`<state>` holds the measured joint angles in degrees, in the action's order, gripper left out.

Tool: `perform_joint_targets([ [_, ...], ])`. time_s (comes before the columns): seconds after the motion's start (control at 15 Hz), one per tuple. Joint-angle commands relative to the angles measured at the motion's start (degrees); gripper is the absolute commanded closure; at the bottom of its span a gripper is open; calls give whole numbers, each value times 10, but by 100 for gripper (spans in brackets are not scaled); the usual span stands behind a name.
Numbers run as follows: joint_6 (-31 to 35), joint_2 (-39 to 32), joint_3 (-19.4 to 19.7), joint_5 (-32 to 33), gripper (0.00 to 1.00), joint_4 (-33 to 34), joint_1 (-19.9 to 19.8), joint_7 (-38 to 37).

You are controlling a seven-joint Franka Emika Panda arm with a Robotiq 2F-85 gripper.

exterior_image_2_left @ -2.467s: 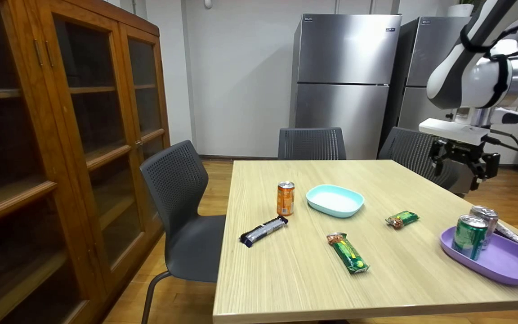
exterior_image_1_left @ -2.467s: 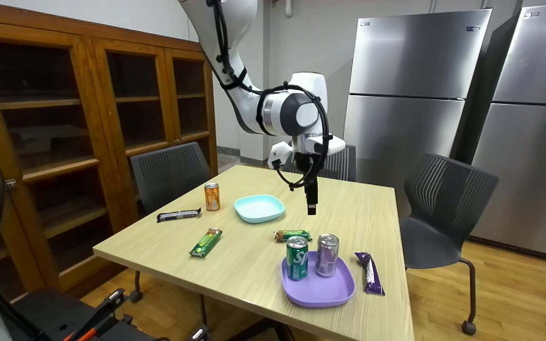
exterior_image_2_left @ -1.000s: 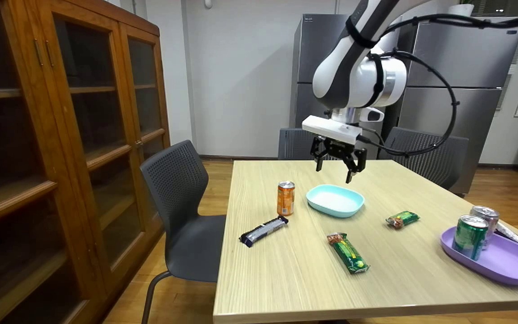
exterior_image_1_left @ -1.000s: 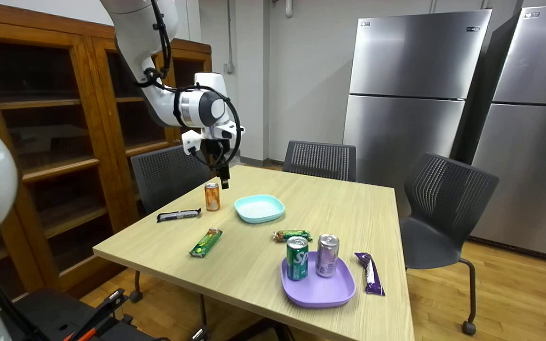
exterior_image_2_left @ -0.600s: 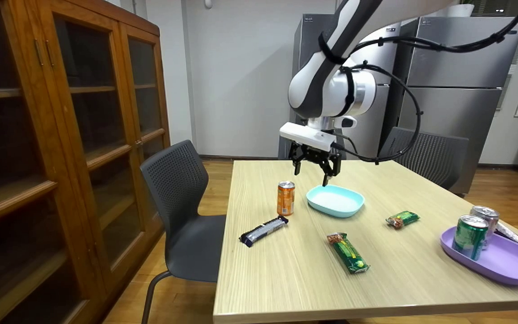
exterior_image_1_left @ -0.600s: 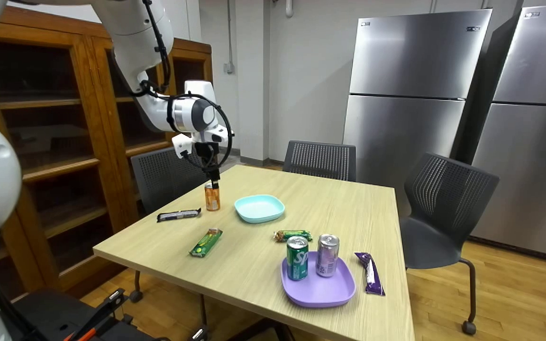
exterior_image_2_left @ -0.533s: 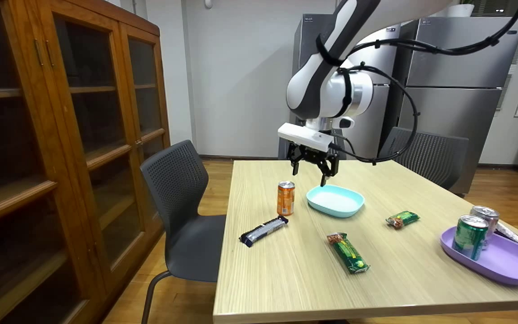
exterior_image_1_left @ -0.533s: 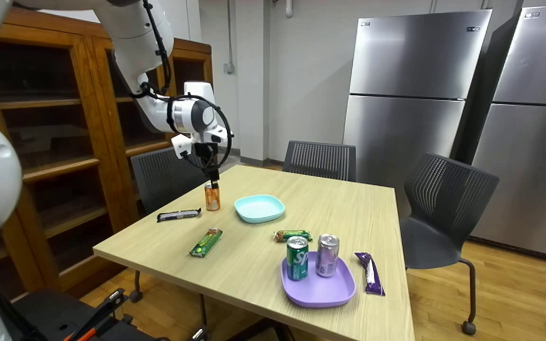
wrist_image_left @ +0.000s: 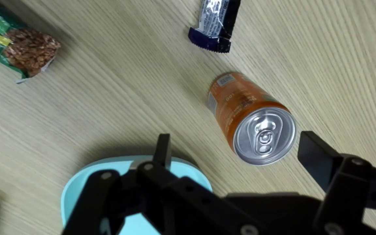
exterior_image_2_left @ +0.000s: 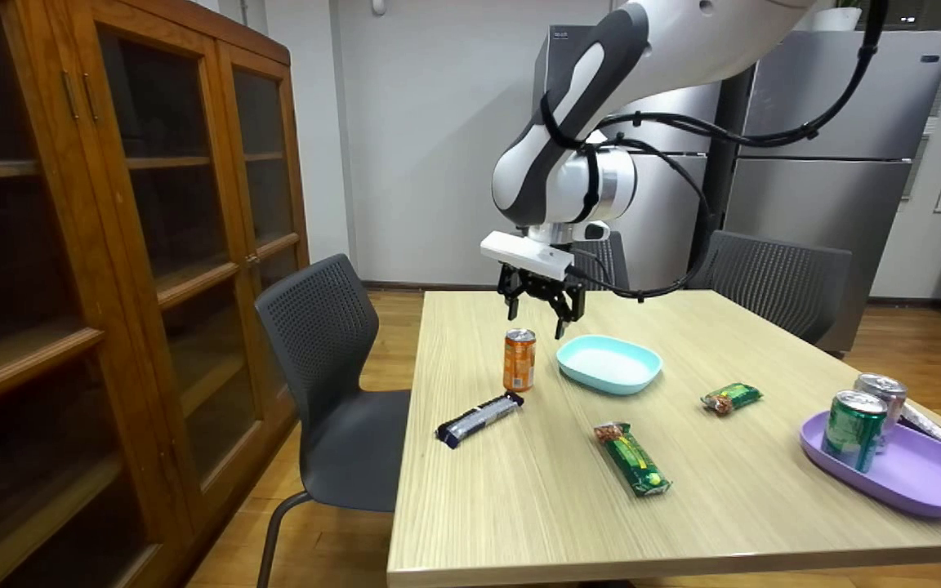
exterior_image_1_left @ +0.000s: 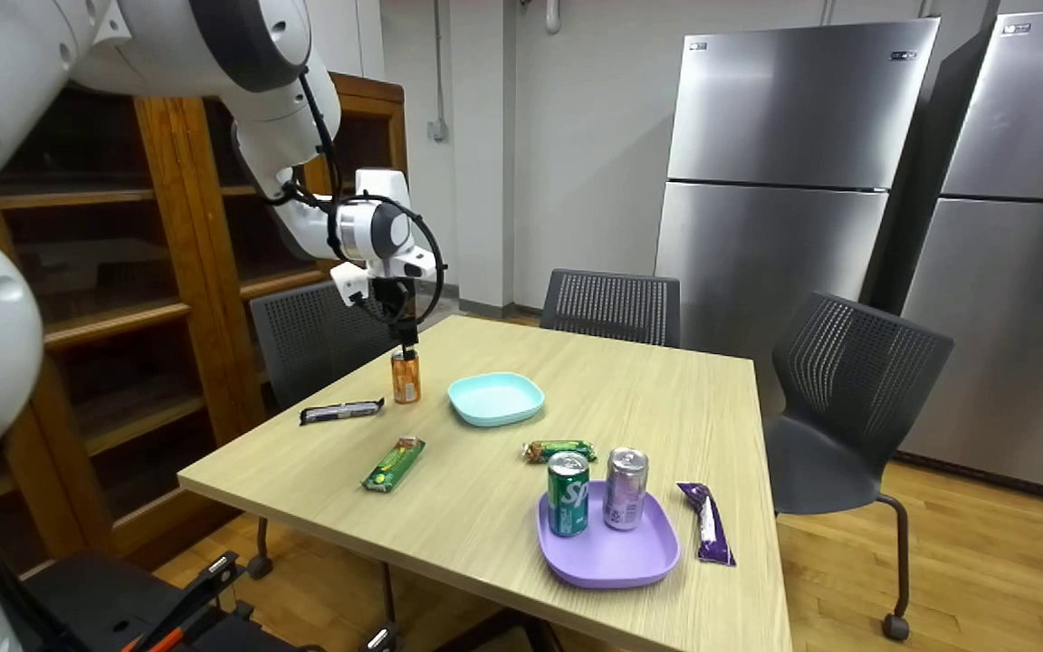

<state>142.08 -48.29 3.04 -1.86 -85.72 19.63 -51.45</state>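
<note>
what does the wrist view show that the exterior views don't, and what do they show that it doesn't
Only the wrist view shows the pull tab on the orange can clearly, from above.

Only the exterior views show the purple tray with the green can and silvery can on it, the purple wrapper, the fridges and the wooden cabinet.

All share the gripper, the orange can, the light blue dish, the dark-wrapped bar and a green-wrapped bar, both cut off in the wrist view.

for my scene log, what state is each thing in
Gripper: open, holding nothing
Orange can: upright, looks unopened
Light blue tray: right way up
Purple tray: right way up
Green can: upright
Silver can: upright
Green packets: lying flat
Silver packet: lying flat
Purple packet: lying flat
Cabinet: doors shut
Fridges: doors shut
</note>
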Motion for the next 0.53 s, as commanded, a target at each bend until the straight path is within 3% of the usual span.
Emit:
perform_joint_targets([
  [0.0, -58, -60, -11, 2, 0, 105, -7, 15],
  [0.47, -124, -140, -14, 0, 0, 230, -13, 29],
])
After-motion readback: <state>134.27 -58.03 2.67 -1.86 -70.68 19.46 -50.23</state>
